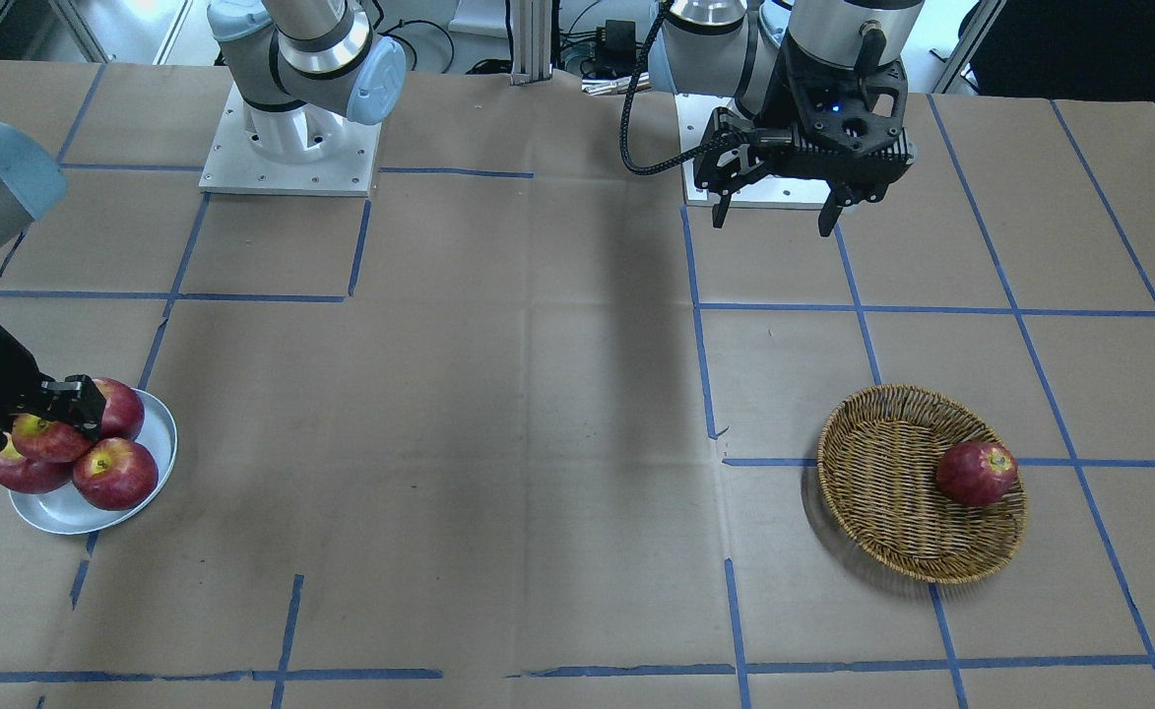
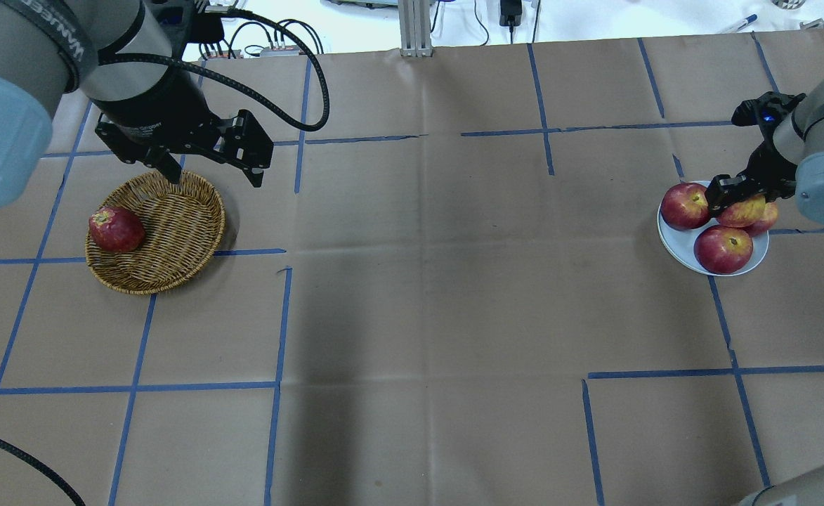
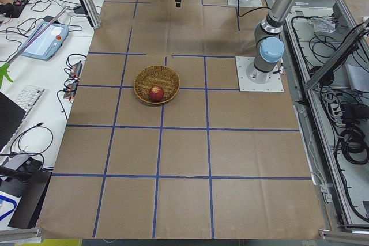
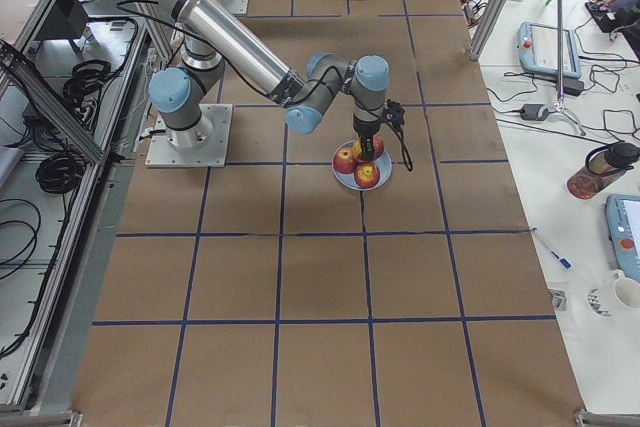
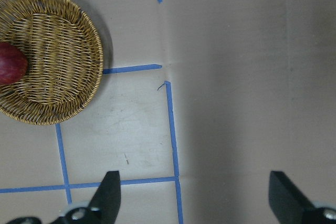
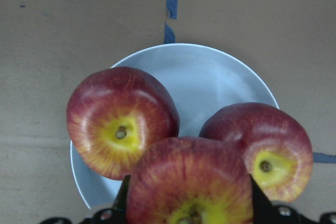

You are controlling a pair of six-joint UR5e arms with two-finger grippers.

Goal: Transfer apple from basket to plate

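My right gripper (image 2: 733,199) is opening around the apple (image 2: 743,211), pinkish-red with a yellow stem patch, and lets it go low over the pale plate (image 2: 673,242). The wrist view shows the apple (image 6: 189,182) between the fingers, above the plate (image 6: 210,77) and against the darker apples. The wicker basket (image 2: 180,218) stands at the table's other end with one dark red apple (image 2: 116,229) in it. My left gripper (image 2: 215,176) is open and empty, above the table just beyond the basket's far rim.
Three darker red apples lie on the plate: one (image 2: 684,206), another (image 2: 723,249), and a third (image 2: 768,219) partly hidden behind the one being let go. The table is covered in brown paper with blue tape lines (image 2: 282,316). The arm bases stand at the robot's edge (image 1: 291,148).
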